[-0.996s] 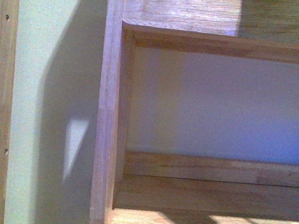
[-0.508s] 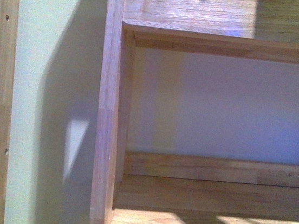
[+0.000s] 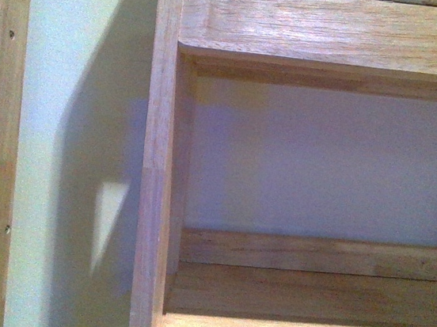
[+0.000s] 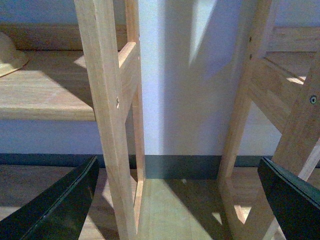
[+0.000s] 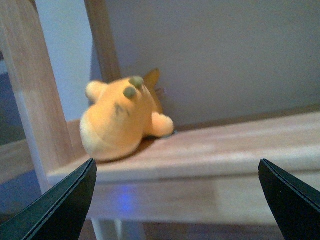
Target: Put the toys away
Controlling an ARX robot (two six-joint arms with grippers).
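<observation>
The orange-yellow plush toy (image 5: 122, 120) lies on a wooden shelf board (image 5: 225, 150), tucked into the corner against the shelf's side post and the wall, with small brown claws showing on top. My right gripper (image 5: 177, 200) is open and empty, in front of the shelf edge and apart from the toy. My left gripper (image 4: 177, 200) is open and empty, in front of the gap between two wooden frames. The front view shows neither gripper and no toy.
The front view shows a wooden shelf unit (image 3: 154, 171) with a compartment against a pale wall. In the left wrist view, a wooden post (image 4: 107, 115) and another frame (image 4: 280, 100) flank the gap; a pale rounded object (image 4: 10, 55) sits on a shelf.
In the front view the shelf has shifted slightly downward, and the dark shadows on the top rail and the bottom board are gone.
</observation>
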